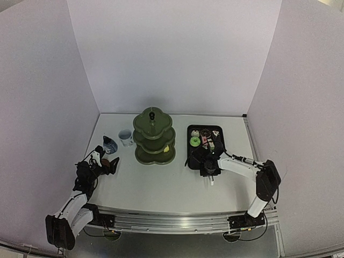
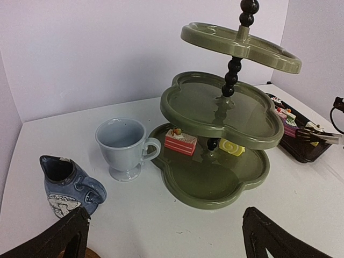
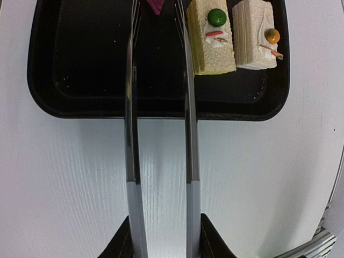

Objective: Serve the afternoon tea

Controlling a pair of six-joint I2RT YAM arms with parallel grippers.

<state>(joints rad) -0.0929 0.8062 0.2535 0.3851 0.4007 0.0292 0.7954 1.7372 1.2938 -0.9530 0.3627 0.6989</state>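
- The white worktop (image 1: 166, 188) carries everything; both arms reach onto it from the near edge.
- The dark green three-tier stand (image 1: 154, 134) is upright near the middle of the worktop. Its top and middle tiers are bare.
- The black tray (image 1: 189, 146) lies just to the right of the stand, with small cakes and a green doughnut (image 1: 194, 141) inside.
- The right gripper (image 3: 165, 223) is closed on the metal tongs (image 3: 131, 134). The two arms of the tongs point over the near rim of the tray.
- The left gripper (image 2: 166, 212) is wide open and holds nothing. It is low over the left side of the worktop.
- The white cup (image 2: 121, 145) is upright, just left of the stand's bottom tier.
- The small blue cup (image 2: 67, 185) is left of the white cup, apart from it.
- Two cream cake slices (image 3: 212, 37) lie side by side in the tray's far right corner.
- A pink layered slice (image 2: 180, 142) and a yellow roll (image 2: 231, 147) lie on the bottom tier.
- A magenta piece (image 3: 156, 5) sits between the tong tips; I cannot tell if they touch it.
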